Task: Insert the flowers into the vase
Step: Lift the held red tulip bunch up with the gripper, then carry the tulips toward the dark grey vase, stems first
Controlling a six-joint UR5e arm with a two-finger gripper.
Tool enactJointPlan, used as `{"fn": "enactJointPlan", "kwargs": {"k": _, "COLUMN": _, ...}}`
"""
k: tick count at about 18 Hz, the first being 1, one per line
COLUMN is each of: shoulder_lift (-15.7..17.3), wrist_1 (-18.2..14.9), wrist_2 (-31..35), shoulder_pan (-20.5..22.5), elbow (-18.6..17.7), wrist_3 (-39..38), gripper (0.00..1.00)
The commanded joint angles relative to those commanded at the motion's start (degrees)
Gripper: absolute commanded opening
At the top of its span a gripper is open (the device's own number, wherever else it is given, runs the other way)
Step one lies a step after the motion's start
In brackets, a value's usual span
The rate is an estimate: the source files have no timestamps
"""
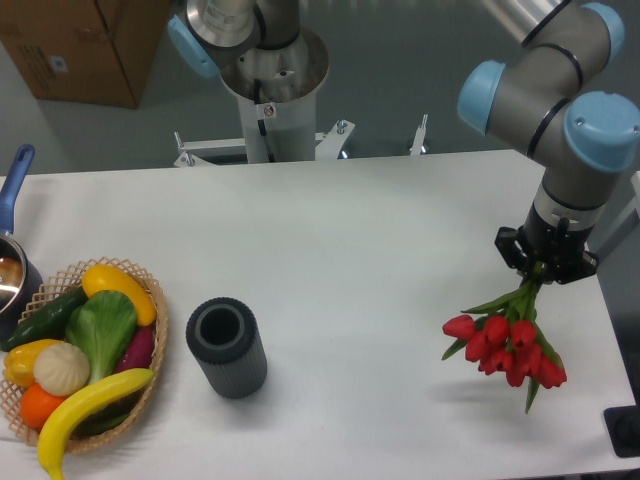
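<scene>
We see the gripper [541, 268] clamped on the stems, flowers [505, 347] hanging buds-down over the table [380, 230], well apart from the vase [226, 347]; bunch needs flipping.

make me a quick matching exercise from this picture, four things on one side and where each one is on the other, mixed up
Things:
1. flowers
2. vase
3. basket
4. pot

Places:
A. at the far left edge of the table, blue handle pointing away
B. held by the stems in the gripper, red heads hanging down on the right side
C. standing upright on the table, just right of the toy vegetables
D. near the front left corner, full of toy vegetables

Right pairs: 1-B, 2-C, 3-D, 4-A
</scene>
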Motion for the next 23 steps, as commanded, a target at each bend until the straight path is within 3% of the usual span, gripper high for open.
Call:
{"fn": "enactJointPlan", "kwargs": {"k": 7, "shoulder_lift": 2.0, "wrist_1": 0.1, "wrist_2": -5.5, "shoulder_pan": -0.8, "elbow": -0.6, "wrist_3": -0.8, "gripper": 0.00}}
{"fn": "enactJointPlan", "kwargs": {"k": 10, "shoulder_lift": 2.9, "wrist_1": 0.5, "wrist_2": -14.0, "shoulder_pan": -0.9, "elbow": -1.2, "wrist_3": -1.9, "gripper": 0.00}}
{"fn": "enactJointPlan", "kwargs": {"k": 13, "shoulder_lift": 3.7, "wrist_1": 1.6, "wrist_2": -25.2, "shoulder_pan": -1.0, "elbow": -1.6, "wrist_3": -7.8, "gripper": 0.00}}
{"fn": "enactJointPlan", "kwargs": {"k": 15, "shoulder_lift": 4.3, "wrist_1": 4.5, "wrist_2": -33.5, "shoulder_pan": -1.0, "elbow": -2.8, "wrist_3": -12.1, "gripper": 0.00}}
{"fn": "enactJointPlan", "kwargs": {"k": 19, "shoulder_lift": 5.9, "wrist_1": 15.2, "wrist_2": -52.2, "shoulder_pan": -1.2, "elbow": -8.3, "wrist_3": -14.4, "gripper": 0.00}}
{"fn": "enactJointPlan", "kwargs": {"k": 23, "shoulder_lift": 7.5, "wrist_1": 18.8, "wrist_2": -64.6, "shoulder_pan": -3.2, "elbow": -10.7, "wrist_3": -13.9, "gripper": 0.00}}
